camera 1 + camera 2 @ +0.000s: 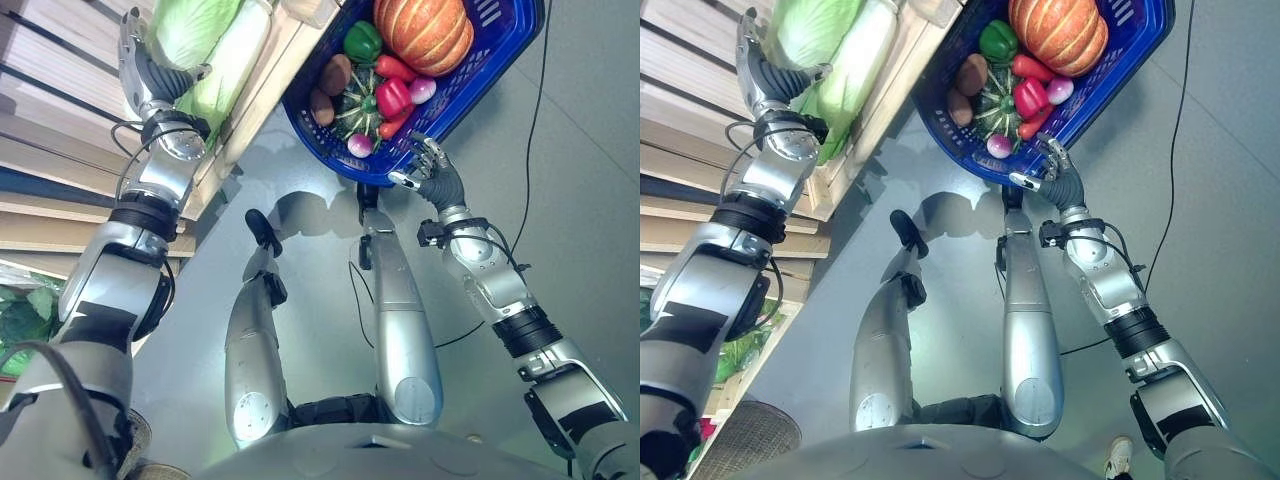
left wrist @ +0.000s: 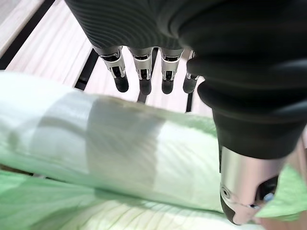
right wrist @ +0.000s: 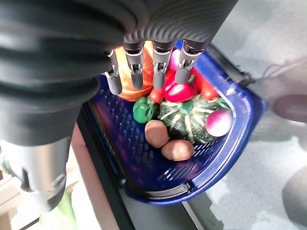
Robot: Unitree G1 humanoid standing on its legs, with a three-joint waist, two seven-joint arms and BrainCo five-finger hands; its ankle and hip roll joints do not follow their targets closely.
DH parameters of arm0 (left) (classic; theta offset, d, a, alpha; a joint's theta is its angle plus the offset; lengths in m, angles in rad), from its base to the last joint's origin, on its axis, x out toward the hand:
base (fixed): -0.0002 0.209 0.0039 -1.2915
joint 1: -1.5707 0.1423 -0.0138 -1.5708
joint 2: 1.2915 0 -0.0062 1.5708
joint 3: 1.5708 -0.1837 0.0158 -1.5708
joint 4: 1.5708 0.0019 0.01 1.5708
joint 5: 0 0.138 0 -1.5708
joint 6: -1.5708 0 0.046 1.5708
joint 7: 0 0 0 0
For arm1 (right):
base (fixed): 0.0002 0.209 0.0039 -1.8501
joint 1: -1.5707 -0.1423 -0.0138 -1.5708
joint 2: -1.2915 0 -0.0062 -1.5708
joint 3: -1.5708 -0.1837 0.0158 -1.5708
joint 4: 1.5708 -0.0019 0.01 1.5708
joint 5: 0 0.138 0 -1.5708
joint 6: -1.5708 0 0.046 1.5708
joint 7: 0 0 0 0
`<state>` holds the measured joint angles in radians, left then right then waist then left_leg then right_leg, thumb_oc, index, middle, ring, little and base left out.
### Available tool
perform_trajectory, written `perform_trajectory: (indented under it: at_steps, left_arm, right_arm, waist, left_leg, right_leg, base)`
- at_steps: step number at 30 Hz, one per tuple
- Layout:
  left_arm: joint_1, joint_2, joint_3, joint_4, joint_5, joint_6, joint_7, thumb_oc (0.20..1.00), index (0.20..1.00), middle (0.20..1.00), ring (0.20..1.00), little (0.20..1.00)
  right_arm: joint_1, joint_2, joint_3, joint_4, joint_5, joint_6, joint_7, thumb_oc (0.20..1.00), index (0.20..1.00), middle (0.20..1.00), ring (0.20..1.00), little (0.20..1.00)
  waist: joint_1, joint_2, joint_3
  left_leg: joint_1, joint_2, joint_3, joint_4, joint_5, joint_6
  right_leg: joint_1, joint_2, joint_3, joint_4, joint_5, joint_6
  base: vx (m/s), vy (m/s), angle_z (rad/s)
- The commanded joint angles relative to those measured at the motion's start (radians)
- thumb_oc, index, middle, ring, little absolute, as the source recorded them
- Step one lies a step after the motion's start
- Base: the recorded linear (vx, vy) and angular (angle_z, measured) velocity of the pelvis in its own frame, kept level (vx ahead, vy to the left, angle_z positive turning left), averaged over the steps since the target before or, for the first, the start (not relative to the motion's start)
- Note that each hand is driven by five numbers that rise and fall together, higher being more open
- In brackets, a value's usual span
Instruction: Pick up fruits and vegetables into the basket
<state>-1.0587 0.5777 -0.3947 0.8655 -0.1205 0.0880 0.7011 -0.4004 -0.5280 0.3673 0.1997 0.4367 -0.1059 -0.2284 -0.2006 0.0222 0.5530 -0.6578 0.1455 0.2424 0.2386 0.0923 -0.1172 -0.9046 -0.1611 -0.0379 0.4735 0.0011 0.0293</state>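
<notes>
A blue basket [image 1: 500, 70] stands on the grey floor beside a wooden shelf. It holds an orange pumpkin [image 1: 425, 30], a green pepper [image 1: 362, 42], red peppers [image 1: 392, 96], two potatoes [image 3: 156, 133], a striped green squash [image 3: 187, 120] and pink radishes [image 3: 218, 122]. My right hand [image 1: 430, 170] hovers open just short of the basket's near rim [image 3: 230, 158] and holds nothing. On the shelf lie pale green cabbages [image 1: 235, 50]. My left hand [image 1: 140, 60] is open over one cabbage [image 2: 120, 143], its fingers [image 2: 144, 72] straight beyond it and the thumb at its side.
The wooden shelf edge [image 1: 270, 70] runs right beside the basket's left side. Slatted boards [image 1: 50, 120] lie under my left arm. More leafy greens [image 1: 20, 310] sit lower on the left, and a wicker basket [image 1: 750, 430] stands at the bottom left.
</notes>
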Motion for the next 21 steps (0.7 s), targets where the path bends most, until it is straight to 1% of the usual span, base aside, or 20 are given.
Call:
perform_trajectory:
  at_steps: [1, 3, 4, 5, 6, 7, 8, 10, 11, 13, 16, 17, 20, 21]
  left_arm:
    - [-0.034, 0.092, 0.042, 0.102, -0.074, 0.064, -0.062, 1.000, 1.000, 1.000, 1.000, 1.000]
    - [-0.041, 0.095, 0.017, 0.150, -0.088, 0.112, -0.142, 1.000, 1.000, 1.000, 1.000, 1.000]
    - [-0.041, 0.093, 0.005, 0.170, -0.100, 0.150, -0.187, 1.000, 1.000, 1.000, 1.000, 1.000]
    - [-0.041, 0.093, 0.005, 0.170, -0.100, 0.150, -0.188, 1.000, 1.000, 1.000, 1.000, 1.000]
    - [-0.038, 0.090, -0.015, 0.200, -0.116, 0.173, -0.246, 1.000, 1.000, 1.000, 1.000, 1.000]
    - [-0.023, 0.081, -0.024, 0.210, -0.103, 0.177, -0.259, 1.000, 1.000, 1.000, 1.000, 1.000]
    - [-0.017, 0.078, -0.039, 0.218, -0.115, 0.198, -0.290, 1.000, 1.000, 1.000, 1.000, 1.000]
    - [-0.009, 0.069, -0.045, 0.229, -0.129, 0.218, -0.310, 1.000, 1.000, 1.000, 1.000, 1.000]
    - [-0.001, 0.065, -0.047, 0.232, -0.128, 0.225, -0.315, 1.000, 1.000, 1.000, 1.000, 1.000]
    - [0.007, 0.060, -0.052, 0.248, -0.146, 0.251, -0.345, 1.000, 1.000, 1.000, 1.000, 1.000]
    - [0.014, 0.054, -0.052, 0.251, -0.148, 0.266, -0.342, 1.000, 1.000, 1.000, 1.000, 1.000]
    - [0.013, 0.053, -0.051, 0.252, -0.157, 0.283, -0.343, 1.000, 1.000, 1.000, 1.000, 1.000]
    - [0.020, 0.053, -0.047, 0.253, -0.153, 0.289, -0.323, 1.000, 1.000, 1.000, 1.000, 1.000]
    - [0.022, 0.055, -0.046, 0.251, -0.158, 0.288, -0.316, 0.564, 0.564, 0.564, 0.564, 0.564]
  right_arm:
    - [0.054, 0.000, 0.010, -0.075, 0.032, -0.046, 0.022, 1.000, 1.000, 1.000, 1.000, 1.000]
    - [0.050, 0.001, 0.010, -0.075, 0.028, -0.042, 0.025, 1.000, 1.000, 1.000, 1.000, 1.000]
    - [0.049, 0.000, 0.009, -0.076, 0.031, -0.039, 0.029, 1.000, 1.000, 1.000, 1.000, 1.000]
    - [0.049, 0.000, 0.008, -0.077, 0.031, -0.039, 0.029, 1.000, 1.000, 1.000, 1.000, 1.000]
    - [0.045, -0.001, 0.008, -0.076, 0.033, -0.035, 0.034, 1.000, 1.000, 1.000, 1.000, 1.000]
    - [0.049, -0.002, 0.010, -0.077, 0.035, -0.026, 0.035, 1.000, 1.000, 1.000, 1.000, 1.000]
    - [0.034, -0.012, 0.006, -0.080, 0.046, -0.016, 0.040, 1.000, 1.000, 1.000, 1.000, 1.000]
    - [0.023, -0.018, 0.004, -0.081, 0.054, -0.003, 0.044, 1.000, 1.000, 1.000, 1.000, 1.000]
    - [0.029, -0.018, 0.006, -0.080, 0.054, -0.001, 0.044, 1.000, 1.000, 1.000, 1.000, 1.000]
    - [0.023, -0.026, 0.000, -0.085, 0.058, 0.010, 0.054, 1.000, 1.000, 1.000, 1.000, 1.000]
    - [0.023, -0.029, -0.001, -0.091, 0.057, 0.018, 0.057, 1.000, 1.000, 1.000, 1.000, 1.000]
    - [0.024, -0.028, -0.001, -0.094, 0.056, 0.020, 0.055, 1.000, 1.000, 1.000, 1.000, 1.000]
    - [0.025, -0.029, 0.002, -0.094, 0.057, 0.016, 0.052, 1.000, 1.000, 1.000, 1.000, 1.000]
    - [0.024, -0.030, 0.002, -0.093, 0.057, 0.015, 0.051, 1.000, 1.000, 1.000, 1.000, 1.000]
  waist:
    - [-0.032, -0.025, -0.033]
    - [-0.037, -0.027, -0.033]
    - [-0.040, -0.027, -0.033]
    - [-0.039, -0.027, -0.033]
    - [-0.044, -0.026, -0.033]
    - [-0.047, -0.026, -0.033]
    - [-0.050, -0.024, -0.033]
    - [-0.054, -0.021, -0.033]
    - [-0.055, -0.020, -0.033]
    - [-0.061, -0.019, -0.033]
    - [-0.064, -0.019, -0.033]
    - [-0.064, -0.020, -0.033]
    - [-0.064, -0.020, -0.033]
    - [-0.063, -0.020, -0.033]
  left_leg:
    - [-0.115, 0.003, -0.038, 0.149, -0.045, -0.005]
    - [-0.118, 0.004, -0.036, 0.151, -0.046, -0.006]
    - [-0.118, 0.004, -0.035, 0.151, -0.045, -0.007]
    - [-0.119, 0.004, -0.035, 0.151, -0.045, -0.007]
    - [-0.116, 0.003, -0.032, 0.149, -0.044, -0.007]
    - [-0.094, 0.003, -0.039, 0.158, -0.075, -0.017]
    - [-0.111, 0.005, -0.024, 0.146, -0.043, -0.010]
    - [-0.107, 0.005, -0.017, 0.143, -0.041, -0.012]
    - [-0.087, 0.004, -0.026, 0.152, -0.070, -0.021]
    - [-0.087, 0.004, -0.021, 0.156, -0.072, -0.023]
    - [-0.086, 0.004, -0.019, 0.159, -0.072, -0.024]
    - [-0.089, 0.005, -0.017, 0.162, -0.073, -0.023]
    - [-0.090, 0.006, -0.015, 0.162, -0.073, -0.023]
    - [-0.091, 0.007, -0.016, 0.163, -0.072, -0.023]
  right_leg:
    - [0.018, 0.048, -0.017, 0.043, -0.055, 0.026]
    - [0.016, 0.050, -0.015, 0.041, -0.053, 0.026]
    - [0.015, 0.050, -0.014, 0.040, -0.052, 0.027]
    - [0.015, 0.050, -0.013, 0.040, -0.052, 0.027]
    - [0.016, 0.051, -0.012, 0.036, -0.049, 0.027]
    - [0.039, 0.051, -0.009, 0.046, -0.081, 0.033]
    - [0.019, 0.049, -0.009, 0.033, -0.048, 0.027]
    - [0.020, 0.049, -0.007, 0.030, -0.046, 0.027]
    - [0.041, 0.049, -0.005, 0.040, -0.078, 0.033]
    - [0.038, 0.047, -0.001, 0.044, -0.081, 0.032]
    - [0.038, 0.047, 0.001, 0.044, -0.081, 0.031]
    - [0.037, 0.047, 0.001, 0.045, -0.082, 0.031]
    - [0.037, 0.048, 0.003, 0.045, -0.083, 0.029]
    - [0.037, 0.048, 0.003, 0.045, -0.083, 0.029]
  base:
    - [0.01, -0.001, -0.03]
    - [0.01, 0.006, -0.04]
    - [0.01, 0.010, -0.03]
    - [0.01, 0.028, -0.05]
    - [0.08, 0.042, -0.07]
    - [0.02, 0.073, -0.08]
    - [0.02, 0.074, -0.06]
    - [0.02, 0.067, -0.05]
    - [0.08, 0.057, -0.08]
    - [0.05, 0.064, -0.09]
    - [0.01, 0.027, -0.06]
    - [0.01, 0.012, -0.05]
    - [0.00, 0.008, -0.02]
    - [0.00, 0.000, 0.00]
